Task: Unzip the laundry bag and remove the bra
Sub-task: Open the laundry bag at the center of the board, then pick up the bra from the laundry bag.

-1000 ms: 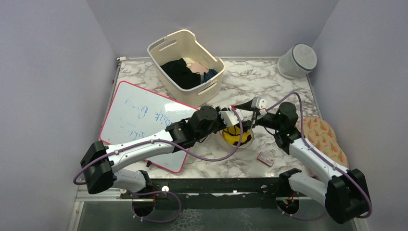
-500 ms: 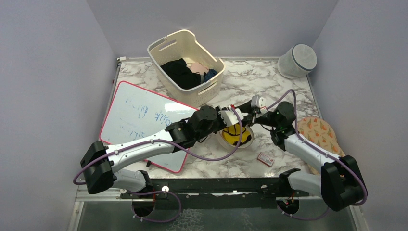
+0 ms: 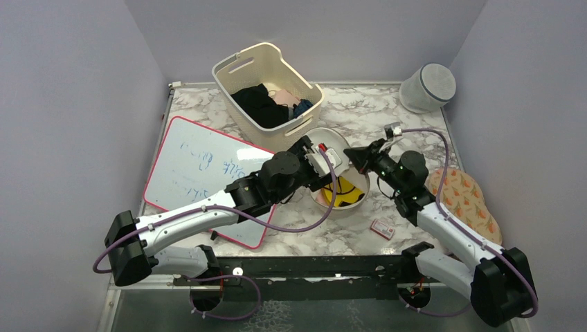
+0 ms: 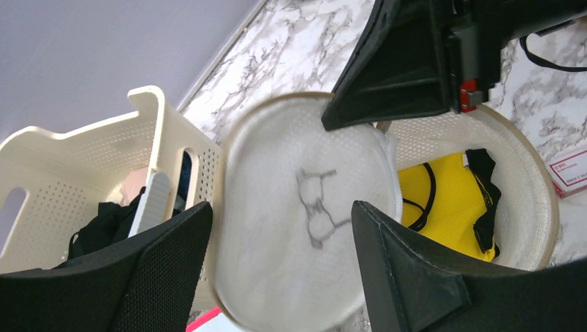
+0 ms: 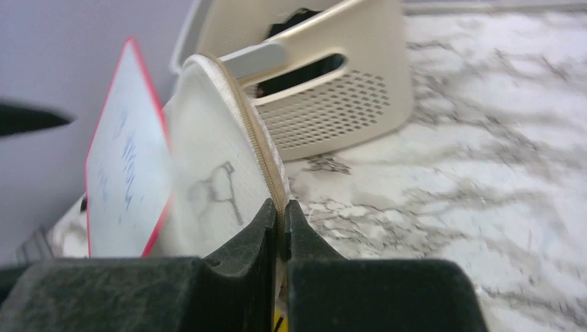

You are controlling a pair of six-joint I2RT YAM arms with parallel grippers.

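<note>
- Top external view: the laundry bag (image 3: pixel 340 202) sits on the marble table (image 3: pixel 387 117) near its middle, just in front of the cream slotted basket (image 3: pixel 266 90) and beside the right corner of the whiteboard (image 3: pixel 208 176).
- The bag is unzipped. Its round lid (image 3: pixel 331 140) is flipped up and leans back toward the basket, leaving the body open on top.
- The yellow bra (image 3: pixel 344 197), with black straps, lies inside the open body.
- The right gripper (image 5: pixel 280 223) is clamped on the lid's rim. In the right wrist view its two fingers press together on the tan zipper band, and the lid stands on edge with its printed bra outline facing the whiteboard.
- The left gripper (image 4: pixel 277 277) is released, its jaws spread wide and holding nothing. In the left wrist view the lid fills the gap between its fingers; I cannot tell whether either finger touches the mesh.
- Both grippers meet over the bag, the left from the whiteboard side and the right from the opposite side.
- The basket holds dark clothing and a little pink and blue fabric.
- A white-grey cylinder (image 3: pixel 428 88) lies in the far right corner, well apart from the bag.
- A small red-and-white box (image 3: pixel 383 229) lies near the bag on its near right side, and an orange-patterned cloth (image 3: pixel 465 200) lies at the table's right edge.
</note>
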